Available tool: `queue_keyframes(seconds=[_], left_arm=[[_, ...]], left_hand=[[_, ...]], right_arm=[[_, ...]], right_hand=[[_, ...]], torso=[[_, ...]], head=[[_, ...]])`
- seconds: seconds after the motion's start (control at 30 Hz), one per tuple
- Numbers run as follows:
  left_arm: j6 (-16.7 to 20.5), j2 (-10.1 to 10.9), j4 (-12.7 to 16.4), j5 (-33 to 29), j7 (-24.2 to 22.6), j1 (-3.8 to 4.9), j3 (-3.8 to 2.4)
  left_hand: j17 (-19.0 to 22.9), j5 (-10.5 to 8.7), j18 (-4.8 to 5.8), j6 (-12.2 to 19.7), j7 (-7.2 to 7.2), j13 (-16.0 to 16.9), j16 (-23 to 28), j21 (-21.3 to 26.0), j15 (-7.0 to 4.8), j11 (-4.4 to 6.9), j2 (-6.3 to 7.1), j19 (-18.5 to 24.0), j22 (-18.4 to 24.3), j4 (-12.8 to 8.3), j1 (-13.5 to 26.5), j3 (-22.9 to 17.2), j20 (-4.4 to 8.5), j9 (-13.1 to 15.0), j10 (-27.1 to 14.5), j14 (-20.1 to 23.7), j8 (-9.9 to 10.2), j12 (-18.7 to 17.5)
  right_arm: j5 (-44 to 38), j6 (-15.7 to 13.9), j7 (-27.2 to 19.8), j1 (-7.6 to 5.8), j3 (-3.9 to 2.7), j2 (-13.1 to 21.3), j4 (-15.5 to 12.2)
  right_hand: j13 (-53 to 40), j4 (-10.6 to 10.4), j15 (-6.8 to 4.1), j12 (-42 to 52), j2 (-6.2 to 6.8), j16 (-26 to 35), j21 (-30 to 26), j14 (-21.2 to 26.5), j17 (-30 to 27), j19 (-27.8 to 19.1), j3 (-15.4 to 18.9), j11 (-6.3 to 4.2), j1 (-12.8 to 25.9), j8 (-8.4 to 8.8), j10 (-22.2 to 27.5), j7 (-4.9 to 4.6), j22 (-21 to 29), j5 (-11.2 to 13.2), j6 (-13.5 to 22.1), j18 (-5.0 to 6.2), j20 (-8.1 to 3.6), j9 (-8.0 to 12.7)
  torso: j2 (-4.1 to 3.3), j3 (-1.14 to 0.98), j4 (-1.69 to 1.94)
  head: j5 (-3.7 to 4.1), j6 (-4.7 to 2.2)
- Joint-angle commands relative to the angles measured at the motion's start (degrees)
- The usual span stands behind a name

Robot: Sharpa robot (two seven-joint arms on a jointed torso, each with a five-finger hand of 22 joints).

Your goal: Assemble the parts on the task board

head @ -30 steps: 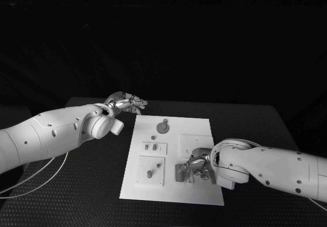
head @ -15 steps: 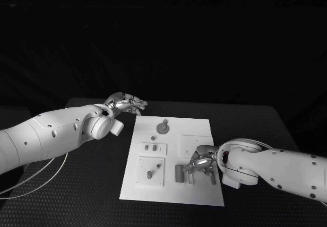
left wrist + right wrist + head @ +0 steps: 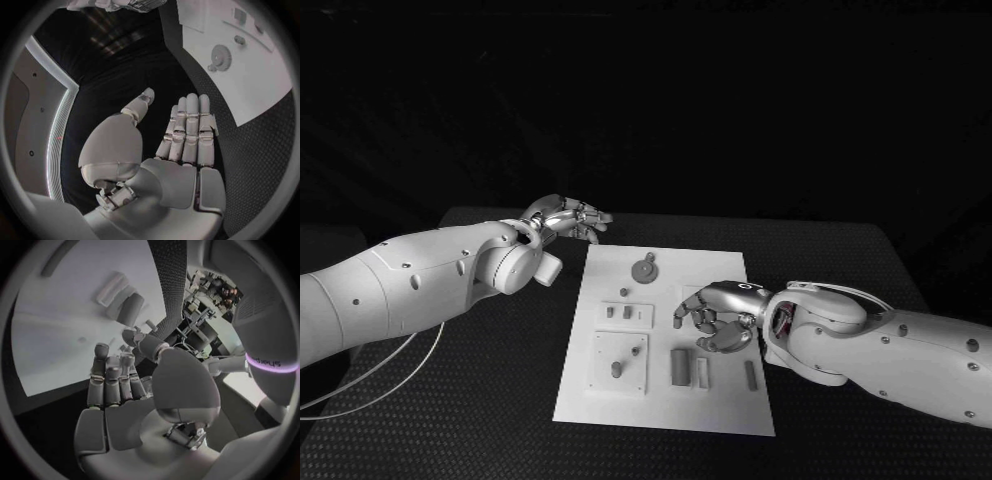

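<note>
Parts (image 3: 682, 366) lie on board just below right fingers (image 3: 708, 322).

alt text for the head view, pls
A white rectangular task board lies on a black table, small grey parts on it. The right silver robot hand hovers over its right side holding nothing; the left silver robot hand is beyond its far-left corner.

Dim, dark surround; task board (image 3: 668, 340) brightest, no glare; wrist views fisheye-bent, edges vignetted.
</note>
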State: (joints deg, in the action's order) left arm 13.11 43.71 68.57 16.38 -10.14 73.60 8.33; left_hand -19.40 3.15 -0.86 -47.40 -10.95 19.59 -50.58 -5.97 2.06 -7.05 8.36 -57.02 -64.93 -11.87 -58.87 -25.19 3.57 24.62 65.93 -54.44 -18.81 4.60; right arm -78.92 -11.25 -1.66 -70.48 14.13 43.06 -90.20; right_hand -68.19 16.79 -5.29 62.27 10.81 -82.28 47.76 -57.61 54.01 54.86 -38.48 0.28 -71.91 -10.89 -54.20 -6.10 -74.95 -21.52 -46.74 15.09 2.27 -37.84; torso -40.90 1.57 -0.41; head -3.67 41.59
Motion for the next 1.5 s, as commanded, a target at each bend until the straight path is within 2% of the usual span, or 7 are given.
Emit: queue_keyframes(seconds=[0.03,0.2,0.3,0.63,1.1,1.4,1.5], left_arm=[[-0.78,-0.05,0.00,-0.27,-0.53,0.08,-0.03],[-1.11,-0.21,-0.25,-0.27,-0.54,0.07,-0.03],[-1.07,-0.19,-0.30,-0.27,-0.57,0.07,-0.03],[-1.14,-0.36,-0.45,-0.28,-0.53,0.06,-0.03],[-1.20,-0.22,-0.49,-0.28,-0.42,0.06,-0.02],[-1.27,-0.22,-0.52,-0.28,-0.42,0.05,-0.01],[-1.28,-0.20,-0.54,-0.28,-0.39,0.05,-0.01]], left_hand=[[-0.06,-0.20,-0.09,0.49,-0.01,0.06,0.26,0.29,0.24,-0.01,-0.02,-0.08,-0.08,0.28,0.51,-0.01,-0.20,-0.08,-0.45,0.09,-0.06,-0.19],[-0.07,-0.20,-0.08,0.50,-0.01,0.06,0.28,0.30,0.24,-0.02,-0.03,-0.07,-0.09,0.30,0.53,0.00,-0.21,-0.08,-0.46,0.10,-0.06,-0.19],[-0.08,-0.20,-0.07,0.52,-0.02,0.06,0.29,0.31,0.25,-0.02,-0.04,-0.06,-0.09,0.32,0.56,0.01,-0.21,-0.08,-0.47,0.11,-0.06,-0.19],[-0.10,-0.20,-0.07,0.54,-0.02,0.06,0.32,0.34,0.26,-0.03,-0.09,-0.04,-0.10,0.35,0.57,0.00,-0.22,-0.09,-0.48,0.14,-0.05,-0.19],[-0.13,-0.20,-0.07,0.55,-0.03,0.07,0.35,0.36,0.27,-0.03,-0.14,-0.02,-0.12,0.36,0.55,-0.02,-0.22,-0.09,-0.48,0.15,-0.06,-0.19],[-0.15,-0.20,-0.07,0.56,-0.03,0.07,0.36,0.37,0.27,-0.03,-0.15,-0.02,-0.14,0.36,0.55,-0.01,-0.23,-0.10,-0.49,0.15,-0.07,-0.19],[-0.16,-0.20,-0.07,0.56,-0.03,0.07,0.36,0.38,0.27,-0.03,-0.16,-0.01,-0.14,0.36,0.56,0.00,-0.23,-0.10,-0.49,0.15,-0.07,-0.19]], right_arm=[[-12.25,-3.14,-6.34,0.01,0.05,-0.93,0.43],[-17.69,-4.45,-7.06,0.12,0.03,-3.06,1.00],[-19.64,-4.22,-7.06,0.35,0.03,-3.65,0.92],[-23.65,2.84,-3.59,0.89,0.01,-4.89,1.76],[-25.19,5.32,-2.61,2.24,0.01,-4.43,0.31],[-26.37,5.27,-2.46,3.27,0.00,-4.69,1.82],[-26.62,5.25,-2.55,3.82,0.00,-4.83,2.33]], right_hand=[[0.95,-0.12,0.50,-0.86,0.63,0.97,-1.47,3.32,-0.15,-2.97,-1.13,0.36,-0.39,1.44,3.37,1.85,-0.87,-0.05,3.70,-1.89,1.24,0.64],[2.16,-0.45,3.18,1.59,2.66,-0.14,-2.95,9.16,0.37,-5.94,-3.28,2.81,-2.39,1.34,8.85,5.13,-0.95,0.02,7.35,-1.68,3.13,0.84],[2.85,-1.09,3.78,2.89,3.75,-1.04,-2.79,10.10,0.36,-6.24,-5.81,3.31,-3.82,1.15,9.93,5.93,-1.08,-0.02,8.35,-1.45,3.67,1.01],[4.11,-1.70,4.39,8.89,3.53,-5.29,0.08,11.51,0.46,-6.55,-9.82,3.49,-5.02,-0.54,11.66,8.06,-1.27,-0.02,8.50,-0.32,4.59,1.25],[5.07,-1.93,4.76,12.35,3.44,-8.25,2.16,12.26,0.31,-6.35,-10.33,3.71,-5.17,-1.27,12.66,8.21,-1.26,0.09,8.98,-0.09,4.65,1.50],[5.44,-1.92,4.84,13.02,3.65,-8.78,2.58,12.43,0.12,-6.41,-10.25,3.74,-5.07,-1.41,12.92,8.00,-1.24,0.10,9.16,-0.09,4.60,1.57],[5.62,-1.92,4.87,13.28,3.57,-8.98,2.74,12.51,0.02,-6.46,-10.19,3.76,-5.01,-1.56,13.03,7.81,-1.23,0.10,9.06,-0.09,4.59,1.57]], torso=[[-0.02,0.00,0.02],[-0.03,-0.08,0.15],[-0.05,-0.09,0.15],[-0.04,0.05,0.16],[0.00,0.07,0.07],[-0.03,-0.01,0.16],[-0.03,0.07,0.11]], head=[[0.00,0.14],[0.09,0.10],[0.01,0.21],[0.14,0.40],[-0.26,0.87],[-0.35,0.90],[-0.32,0.99]])
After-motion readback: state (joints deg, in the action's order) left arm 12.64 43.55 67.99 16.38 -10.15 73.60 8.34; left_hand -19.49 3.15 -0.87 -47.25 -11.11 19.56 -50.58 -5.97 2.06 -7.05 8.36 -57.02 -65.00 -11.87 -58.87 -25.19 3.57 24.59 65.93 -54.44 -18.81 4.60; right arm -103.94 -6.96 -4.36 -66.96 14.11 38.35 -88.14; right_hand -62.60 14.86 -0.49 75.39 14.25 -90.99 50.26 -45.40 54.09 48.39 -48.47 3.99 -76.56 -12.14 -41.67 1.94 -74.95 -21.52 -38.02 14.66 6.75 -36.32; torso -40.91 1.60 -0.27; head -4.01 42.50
